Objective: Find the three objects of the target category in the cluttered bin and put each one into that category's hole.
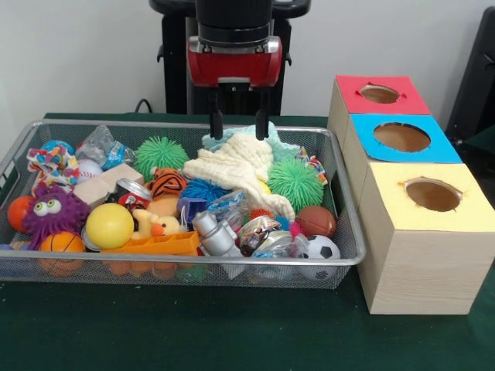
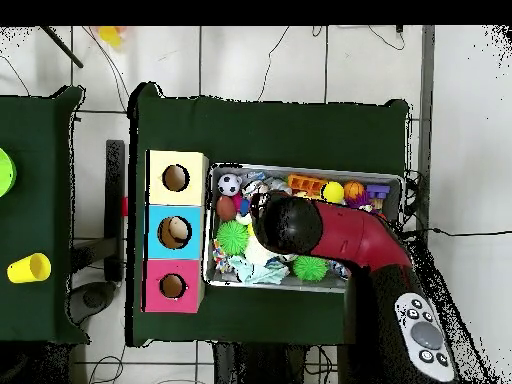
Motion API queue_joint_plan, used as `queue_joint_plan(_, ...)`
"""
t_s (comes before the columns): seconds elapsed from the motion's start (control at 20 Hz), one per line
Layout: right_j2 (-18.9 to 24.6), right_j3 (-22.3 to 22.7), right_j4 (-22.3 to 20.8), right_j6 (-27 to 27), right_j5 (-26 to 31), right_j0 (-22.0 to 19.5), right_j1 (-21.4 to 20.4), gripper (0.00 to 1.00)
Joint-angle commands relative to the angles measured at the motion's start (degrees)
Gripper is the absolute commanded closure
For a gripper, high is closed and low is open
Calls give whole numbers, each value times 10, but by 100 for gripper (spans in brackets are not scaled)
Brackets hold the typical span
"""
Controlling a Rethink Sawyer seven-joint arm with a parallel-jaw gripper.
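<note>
The cream knitted cloth (image 1: 236,166) sprawls over toys at the wire mesh bin's (image 1: 15,166) twelve o'clock edge, so I hang my gripper (image 1: 239,124) above it, prongs parted and empty, three holed boxes (image 1: 429,236) waiting at three o'clock.

From my station the bin (image 1: 348,247) reads as fine silvery wire mesh, sitting on a matt green cloth table cover (image 1: 193,332). The three boxes (image 1: 421,263) look like pale wood grain with flat coloured paper tops (edges of the holes rough-cut). Inside I see a nubbly cream knitted cloth (image 1: 232,166), rubbery spiky green balls (image 1: 295,183), crinkly clear wrappers (image 1: 100,143) and a smooth yellow ball (image 1: 109,225).
</note>
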Motion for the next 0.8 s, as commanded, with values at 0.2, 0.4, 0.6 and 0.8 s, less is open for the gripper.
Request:
queue_joint_plan(0.2, 72, -60, -51, -84, 64, -19, 37, 0)
queue_joint_plan(0.4, 75, -67, -56, -76, 49, -17, 58, 0)
queue_joint_plan(0.6, 70, -66, -55, -62, 45, -13, 68, 0)
queue_joint_plan(0.8, 68, -54, -57, -66, 54, -20, 55, 0)
